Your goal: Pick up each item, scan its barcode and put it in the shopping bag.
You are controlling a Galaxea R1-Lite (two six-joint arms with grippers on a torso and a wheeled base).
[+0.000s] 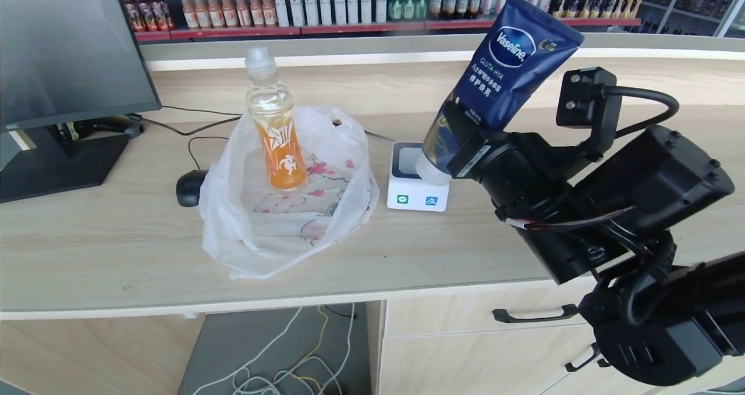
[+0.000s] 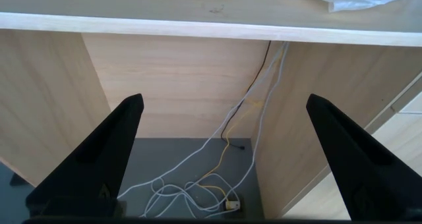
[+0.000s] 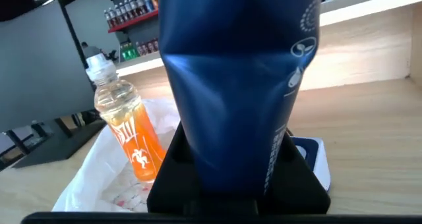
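The right gripper (image 1: 465, 157) is closed around the lower end of the blue tube (image 1: 505, 72). The tube is cap down and its long body leans up toward 1 o'clock. That grip is the first worry. The tube looks soft, and most of it stands above the fingers, so it could buckle or slide out on a quick swing.

The counter (image 1: 116, 249) carries everything else. Under its front edge hangs the left gripper (image 2: 221, 158), spread wide with nothing in it.

The shopping bag (image 1: 349, 150) sits slumped open at 9 o'clock from the scanner. Its limp rim could fold inward, and a tube let go too low or too early would then land on the wood instead.

The orange drink bottle (image 1: 276, 133) stands upright inside the bag toward 12 o'clock. It is tall and narrow, so a tube carried across at that height would likely knock it over.

The scanner (image 1: 418, 192) lies just under the tube's cap. The cap could bump or shove the small box. I cannot tell whether the barcode faces the window, so the scan may simply fail.

The mouse (image 1: 189, 187) at the bag's 9 o'clock seems out of harm's way.
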